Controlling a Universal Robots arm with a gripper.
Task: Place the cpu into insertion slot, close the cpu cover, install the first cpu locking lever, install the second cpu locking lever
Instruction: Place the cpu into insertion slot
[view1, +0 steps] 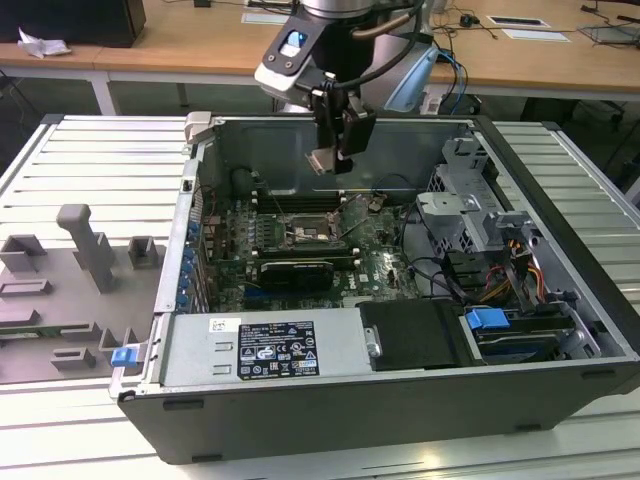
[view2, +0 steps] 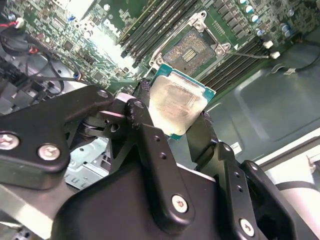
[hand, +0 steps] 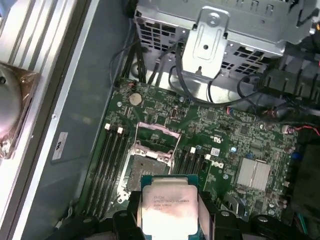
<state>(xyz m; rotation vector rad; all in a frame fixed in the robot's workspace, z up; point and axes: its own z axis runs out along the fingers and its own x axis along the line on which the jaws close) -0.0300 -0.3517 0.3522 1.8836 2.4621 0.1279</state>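
My gripper (view1: 335, 160) hangs above the open computer case, shut on the cpu (view1: 321, 161), a flat square chip with a pale metal top. Both wrist views show the cpu (view2: 175, 102) (hand: 167, 205) clamped by its edges between two black fingers (view2: 145, 125). It is in the air, clear of the board and tilted. The insertion slot (hand: 145, 170) (view2: 192, 50) lies bare below it on the green motherboard (view1: 300, 232). The cpu cover (hand: 156, 134) stands swung open at the slot's far edge. A thin metal lever (view2: 247, 53) juts from one slot corner.
Long black memory slots (hand: 107, 165) flank the socket on both sides. A metal drive cage (view1: 460, 205) with cables fills the case at the exterior view's right, and a black card (view1: 295, 272) lies nearer the front. Grey fixtures (view1: 85, 245) sit on the table left of the case.
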